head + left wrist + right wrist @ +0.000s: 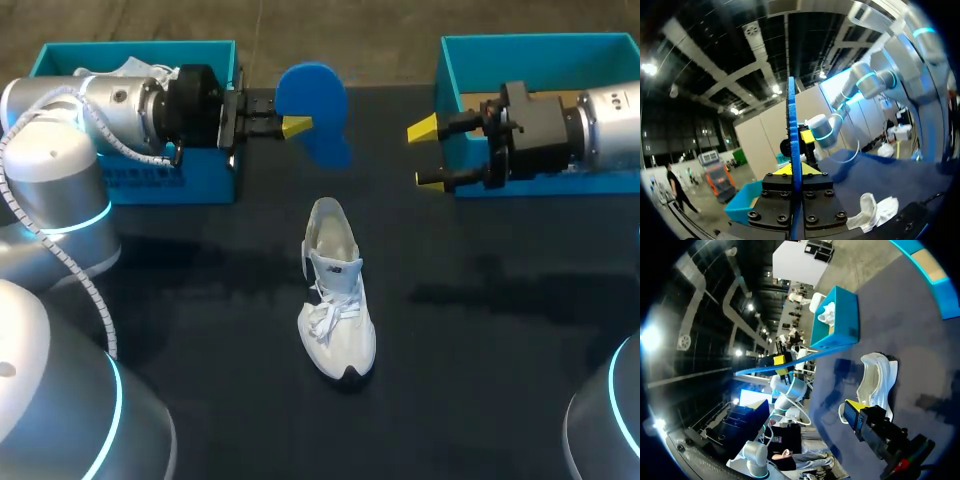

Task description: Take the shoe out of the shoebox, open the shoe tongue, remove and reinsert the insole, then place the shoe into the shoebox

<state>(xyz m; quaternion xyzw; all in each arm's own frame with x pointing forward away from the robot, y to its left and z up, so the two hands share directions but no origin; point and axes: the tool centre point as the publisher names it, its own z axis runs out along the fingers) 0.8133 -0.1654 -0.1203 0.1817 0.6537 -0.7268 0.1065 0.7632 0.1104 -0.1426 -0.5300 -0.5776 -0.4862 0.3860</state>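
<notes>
A white shoe [336, 288] lies on the black table, toe toward the front edge, its opening toward the back. Above the table at the back, my left gripper [295, 126] is shut on a blue insole [315, 108], held up in the air. In the left wrist view the insole [791, 135] stands edge-on between the yellow tips, and the shoe [875, 212] lies below. My right gripper [427, 155] hangs open and holds nothing, facing the insole from the right. In the right wrist view both yellow fingertips show, with the shoe [881, 374] and the insole [790, 366] beyond it.
A blue shoebox [205, 185] stands at the back left behind my left arm, with a white shoe inside. A second blue shoebox [447, 75] stands at the back right under my right arm.
</notes>
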